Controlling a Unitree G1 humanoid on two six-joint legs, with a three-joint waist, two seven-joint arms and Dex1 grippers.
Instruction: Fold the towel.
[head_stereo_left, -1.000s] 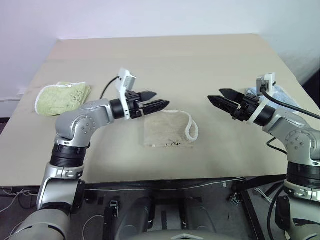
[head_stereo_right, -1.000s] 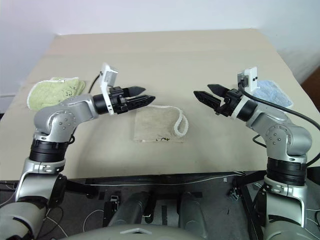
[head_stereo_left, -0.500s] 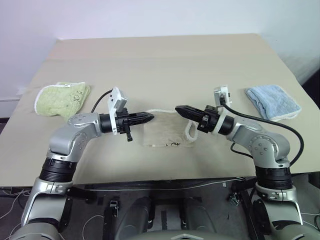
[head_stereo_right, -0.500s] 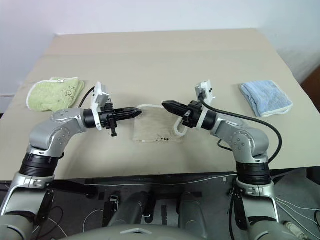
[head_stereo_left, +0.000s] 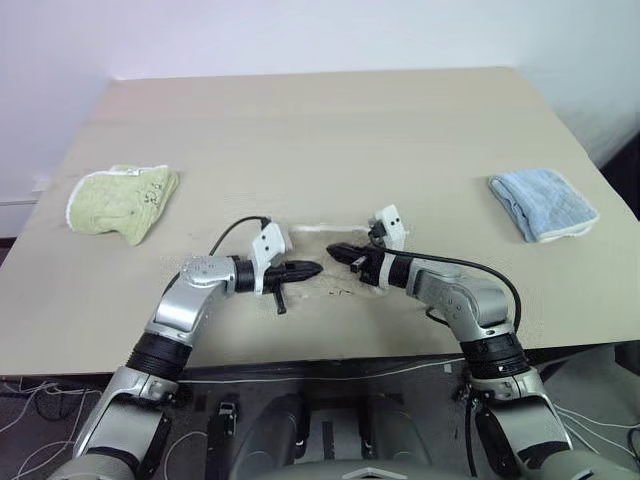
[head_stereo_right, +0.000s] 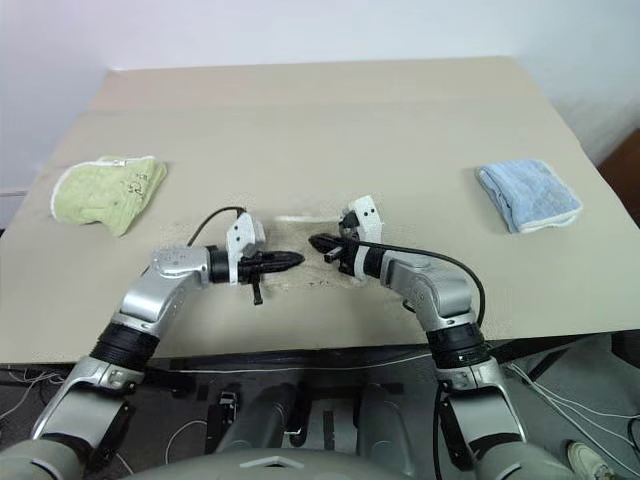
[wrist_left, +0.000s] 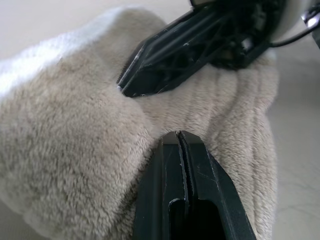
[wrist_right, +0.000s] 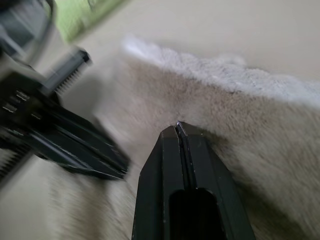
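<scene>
we see the towel (head_stereo_left: 322, 262) near the counter's (head_stereo_left: 330, 130) front edge, our left hand (head_stereo_left: 312, 269) and right hand (head_stereo_left: 334, 251) pressed together over it, tips nearly meeting; wide bare counter lies beyond.

Beige towel (wrist_left: 75, 130) (white-edged), light-green cloth (head_stereo_left: 115, 198), light-blue cloth (head_stereo_left: 545, 202), tan table (head_stereo_left: 330, 130)
</scene>
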